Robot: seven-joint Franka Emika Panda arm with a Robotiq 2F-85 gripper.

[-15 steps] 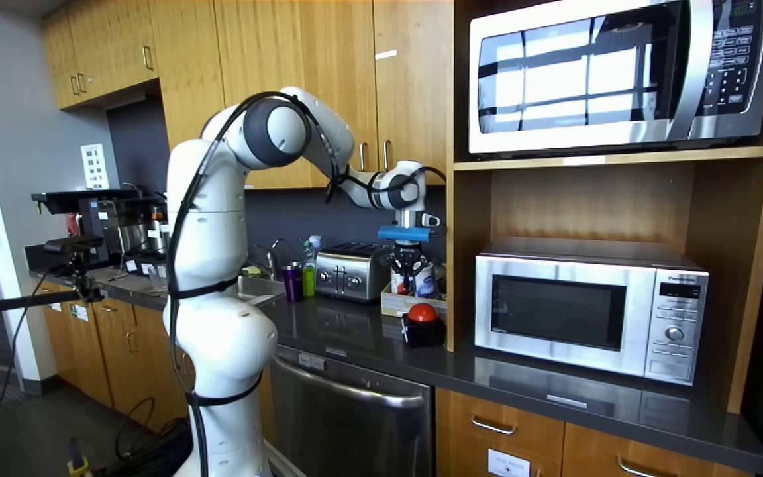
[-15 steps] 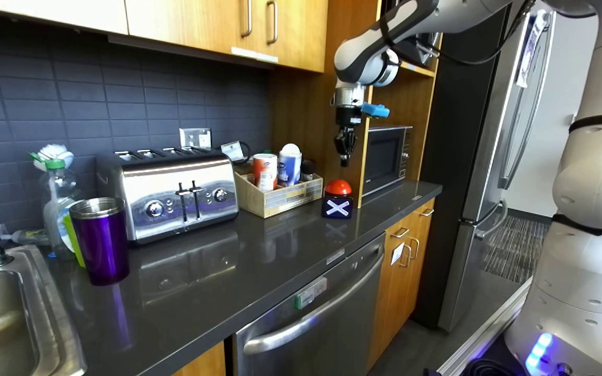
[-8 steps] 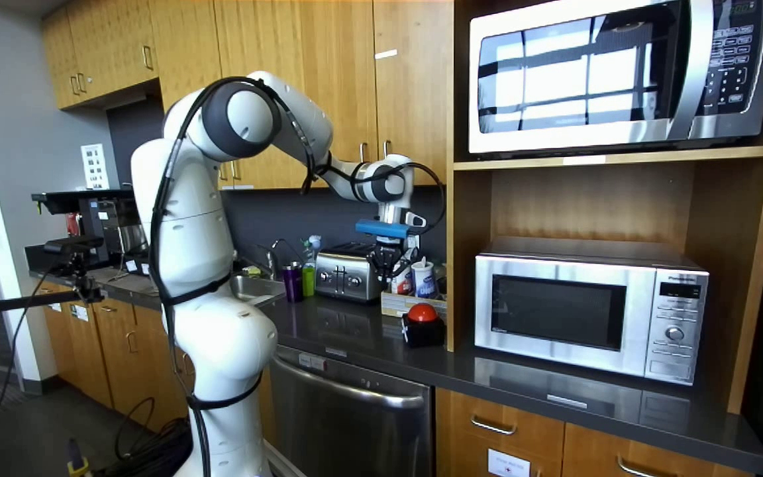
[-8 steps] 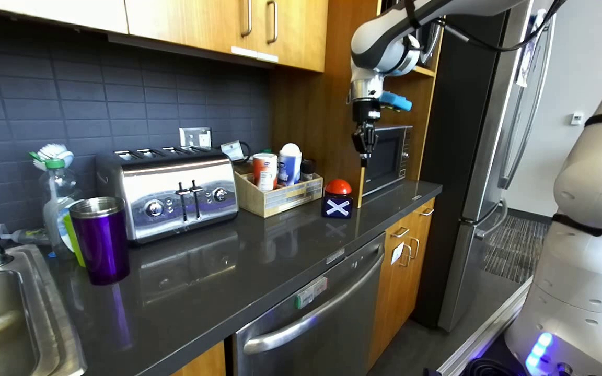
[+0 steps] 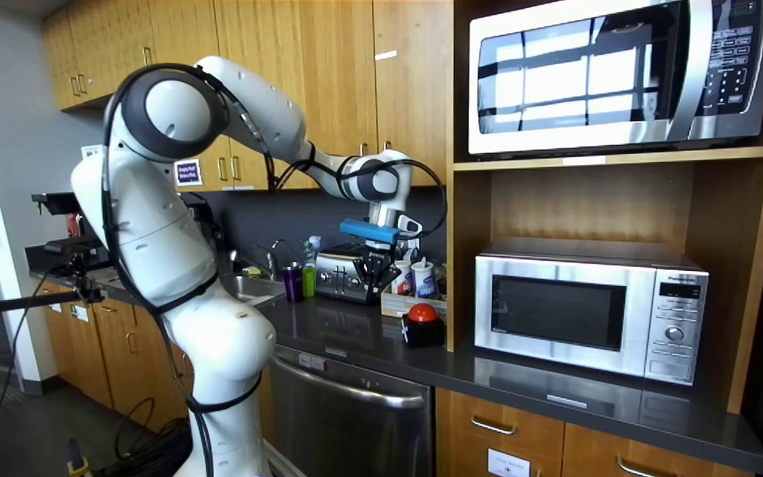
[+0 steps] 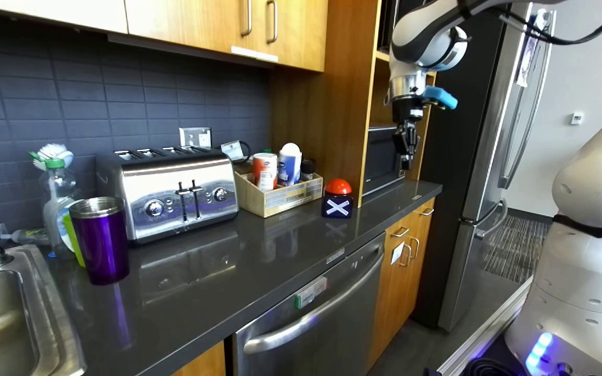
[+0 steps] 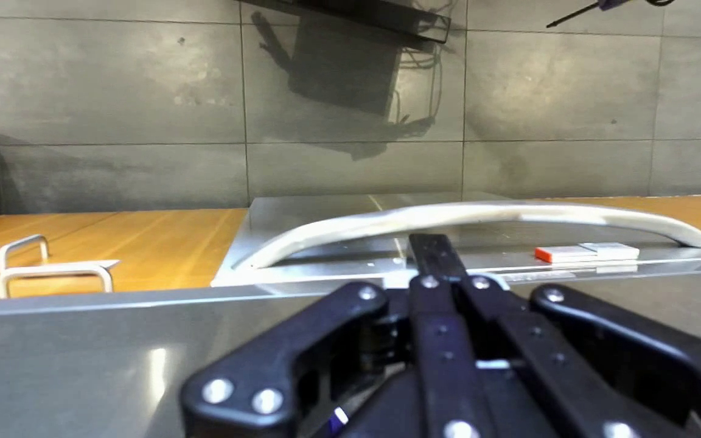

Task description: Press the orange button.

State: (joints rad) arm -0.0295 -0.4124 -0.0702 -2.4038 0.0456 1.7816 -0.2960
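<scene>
The orange button is a small red-orange dome on a dark box with a white X. It shows in both exterior views [image 5: 422, 313] [image 6: 338, 186], standing on the dark counter [image 6: 280, 250] beside the wooden shelf panel. My gripper [image 5: 381, 289] is above counter height and apart from the button. In an exterior view, the gripper [image 6: 407, 165] is right of the button and higher than its dome. In the wrist view, the black fingers [image 7: 431, 244] are together with nothing between them. The dome does not show there; a blue-and-white sliver low behind the linkage may be its base.
A silver microwave [image 5: 557, 311] stands in the shelf unit, right of the wooden panel [image 6: 350, 94]. A wooden box with canisters [image 6: 293, 198] and a toaster [image 6: 175, 193] stand behind and left of the button. A purple tumbler [image 6: 100, 240] stands near the sink. The dishwasher handle [image 7: 466, 214] runs below the counter edge.
My gripper has moved away from above the button, leftward in an exterior view and rightward in an exterior view, as the arm drew back. The button has not moved.
</scene>
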